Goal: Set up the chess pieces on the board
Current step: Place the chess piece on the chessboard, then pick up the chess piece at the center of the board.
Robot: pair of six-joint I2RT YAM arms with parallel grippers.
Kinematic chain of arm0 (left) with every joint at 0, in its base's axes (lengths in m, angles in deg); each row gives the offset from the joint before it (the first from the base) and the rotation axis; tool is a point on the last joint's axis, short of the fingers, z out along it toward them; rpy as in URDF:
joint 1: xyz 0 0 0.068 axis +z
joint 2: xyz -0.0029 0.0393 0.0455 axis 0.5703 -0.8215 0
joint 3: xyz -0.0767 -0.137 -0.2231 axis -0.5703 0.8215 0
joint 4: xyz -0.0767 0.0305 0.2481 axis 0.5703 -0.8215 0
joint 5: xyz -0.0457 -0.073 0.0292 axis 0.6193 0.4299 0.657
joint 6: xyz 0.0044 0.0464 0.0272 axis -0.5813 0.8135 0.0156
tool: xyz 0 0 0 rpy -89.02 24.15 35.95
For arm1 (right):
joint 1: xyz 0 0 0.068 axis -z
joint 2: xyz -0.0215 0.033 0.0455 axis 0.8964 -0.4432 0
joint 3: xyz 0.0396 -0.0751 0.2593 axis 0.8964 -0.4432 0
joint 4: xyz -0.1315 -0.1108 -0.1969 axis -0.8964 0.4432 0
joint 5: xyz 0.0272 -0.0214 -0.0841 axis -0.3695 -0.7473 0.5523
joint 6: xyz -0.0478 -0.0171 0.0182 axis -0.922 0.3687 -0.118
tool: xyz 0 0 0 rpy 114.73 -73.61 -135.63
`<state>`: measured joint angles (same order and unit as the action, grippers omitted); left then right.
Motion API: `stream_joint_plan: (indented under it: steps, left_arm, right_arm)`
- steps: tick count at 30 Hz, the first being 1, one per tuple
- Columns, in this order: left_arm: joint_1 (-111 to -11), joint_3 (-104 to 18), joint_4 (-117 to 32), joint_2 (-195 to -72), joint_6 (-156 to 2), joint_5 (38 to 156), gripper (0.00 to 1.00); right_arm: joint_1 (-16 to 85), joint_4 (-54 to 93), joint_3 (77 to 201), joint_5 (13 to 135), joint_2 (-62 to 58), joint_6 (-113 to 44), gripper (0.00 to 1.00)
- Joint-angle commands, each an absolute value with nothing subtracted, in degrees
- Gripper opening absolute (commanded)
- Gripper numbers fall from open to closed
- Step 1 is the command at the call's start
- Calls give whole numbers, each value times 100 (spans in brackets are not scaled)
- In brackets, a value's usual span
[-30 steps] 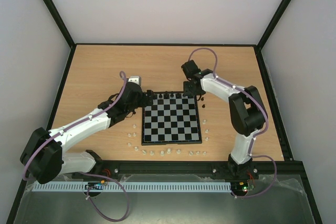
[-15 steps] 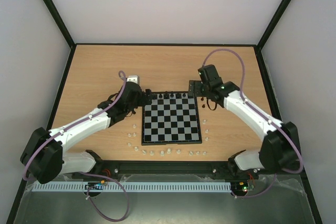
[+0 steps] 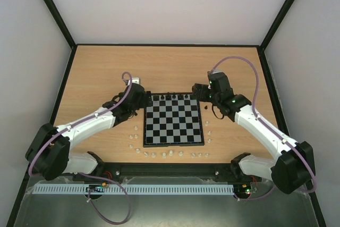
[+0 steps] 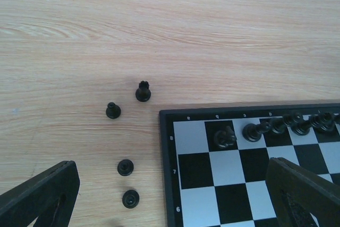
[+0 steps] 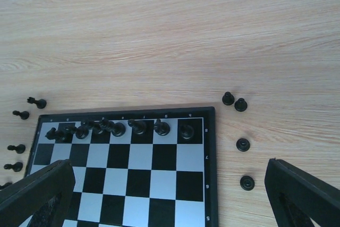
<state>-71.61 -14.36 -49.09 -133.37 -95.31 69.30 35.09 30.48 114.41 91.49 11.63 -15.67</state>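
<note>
Your left hand [image 4: 170, 182] is spread wide with nothing between its fingers. It hangs above the far left corner of the board [image 3: 174, 122]. Your right hand [image 5: 169, 184] is spread just as wide and is also empty, above the far right corner.

The black chess pieces [image 5: 118, 128] on the board all stand in one row along its far edge. You can count at least seven there, but the ones toward the left overlap too much in both wrist views for a sure count.

Off the board, on the wooden worktop [image 3: 106, 67], four more of them stand just past the far left corner. Another four stand just past the far right corner, two of those close beside each other.

Small white pieces [image 3: 164, 156] line the board's near edge and the near part of both sides. They are too tiny for you to count reliably.
</note>
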Motion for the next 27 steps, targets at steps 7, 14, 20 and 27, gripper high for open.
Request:
stream_joint_plan:
  steps: [7,14,20,27]
  left_arm:
    - [-7052,-1494,-4988,-13266,-9463,6540,99]
    - [-7020,-1487,-4983,-13323,-9447,6572,99]
    - [-7012,-1470,-5000,-13233,-9462,6625,99]
    - [-7014,-1374,-5001,-12953,-9473,6567,99]
  right_arm:
    - [3482,2691,11198,8790,1436,-1324,99]
    - [3477,2634,11150,8891,1499,-1304,99]
    - [3477,2623,11107,9002,1526,-1295,99]
    - [3478,2520,11001,9004,1551,-1260,99]
